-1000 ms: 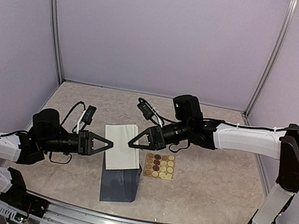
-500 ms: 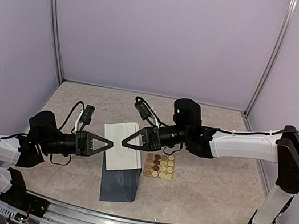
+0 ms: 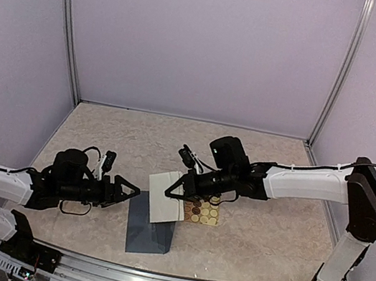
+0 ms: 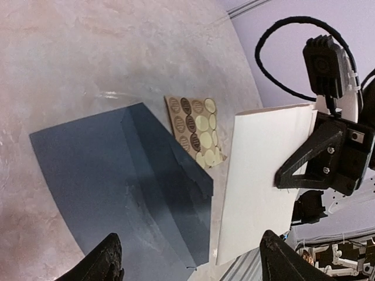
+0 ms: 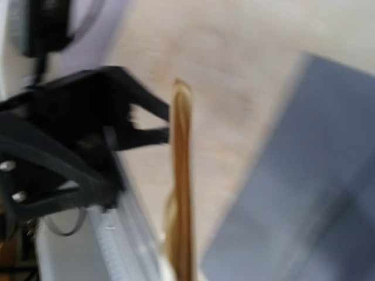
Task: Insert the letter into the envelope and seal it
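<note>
While the right gripper [image 3: 173, 189] pinches one edge of the letter [image 3: 166, 201], the folded sheet hangs tilted above the counter [image 3: 267, 227], its plain white back showing. Its lower edge sits over the far right part of the envelope [image 3: 150, 230], which lies flat on the counter near the front. Whether paper and envelope touch, I cannot tell. A small sheet of round stickers [image 3: 206, 213] lies just to the right, partly behind the letter. The left gripper [image 3: 127, 194] hovers low at the envelope's left side, fingers [image 4: 108, 264] spread apart, holding nothing.
</note>
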